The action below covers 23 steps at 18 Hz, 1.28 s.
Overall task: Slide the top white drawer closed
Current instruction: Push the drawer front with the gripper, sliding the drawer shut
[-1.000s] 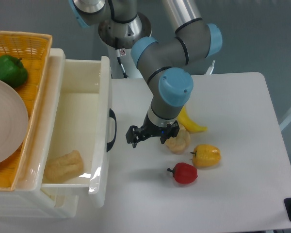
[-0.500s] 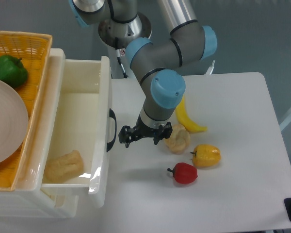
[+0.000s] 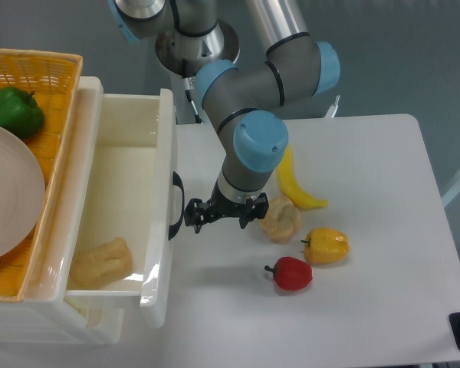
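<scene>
Camera: the top white drawer (image 3: 126,203) stands pulled out.
The pincer (image 3: 193,215) hovers just beside its black handle (image 3: 175,205); spread wide open.

The drawer (image 3: 126,199) stands pulled out at the table's (image 3: 368,307) left edge; the gripper (image 3: 193,217) hangs just beside its handle (image 3: 176,205).

Top white drawer (image 3: 130,161) pulled fully open, black curved handle facing right
</scene>
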Available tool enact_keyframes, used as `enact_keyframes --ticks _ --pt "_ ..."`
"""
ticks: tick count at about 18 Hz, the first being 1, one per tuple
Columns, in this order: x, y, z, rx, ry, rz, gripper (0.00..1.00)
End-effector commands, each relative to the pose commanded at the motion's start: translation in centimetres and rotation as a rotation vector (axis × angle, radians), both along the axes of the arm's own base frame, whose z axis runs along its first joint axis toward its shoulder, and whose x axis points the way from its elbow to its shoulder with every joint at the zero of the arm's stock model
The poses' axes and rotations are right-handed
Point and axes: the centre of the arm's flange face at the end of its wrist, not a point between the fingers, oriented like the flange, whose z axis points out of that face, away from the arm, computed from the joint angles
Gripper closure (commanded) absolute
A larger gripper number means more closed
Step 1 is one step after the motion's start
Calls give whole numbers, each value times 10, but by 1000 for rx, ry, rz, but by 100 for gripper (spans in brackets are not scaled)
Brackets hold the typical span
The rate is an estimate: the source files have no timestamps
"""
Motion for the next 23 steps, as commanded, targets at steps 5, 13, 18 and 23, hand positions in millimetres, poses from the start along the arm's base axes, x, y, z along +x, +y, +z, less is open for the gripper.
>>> enact_keyframes --ticks 5,13,18,23 --pt "2 1 0 1 -1 -2 0" --pt "9 6 2 4 -6 0 0" --pt "16 11 5 13 -9 -2 0" --pt "27 19 9 16 -5 -14 0"
